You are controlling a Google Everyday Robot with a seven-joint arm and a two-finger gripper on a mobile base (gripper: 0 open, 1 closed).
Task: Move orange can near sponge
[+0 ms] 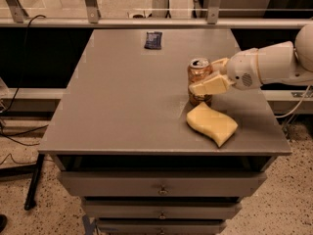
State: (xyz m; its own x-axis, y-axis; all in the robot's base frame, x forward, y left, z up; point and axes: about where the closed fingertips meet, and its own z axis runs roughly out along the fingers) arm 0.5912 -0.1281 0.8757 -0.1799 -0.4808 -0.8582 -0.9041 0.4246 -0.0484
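The orange can [198, 71] stands upright on the grey table [122, 106], right of centre, its silver top showing. My gripper [209, 75] reaches in from the right on a white arm, and its pale fingers [210, 86] are opening around the can's middle. The pale yellow wavy sponge [211, 124] lies flat just in front of the can, towards the table's front right. The can's base is right up against the sponge's back edge.
A small dark blue packet [153, 39] lies at the far middle of the table. Drawers [161, 185] sit under the tabletop. A metal rail [146, 21] runs behind the table, and cables lie on the floor at left.
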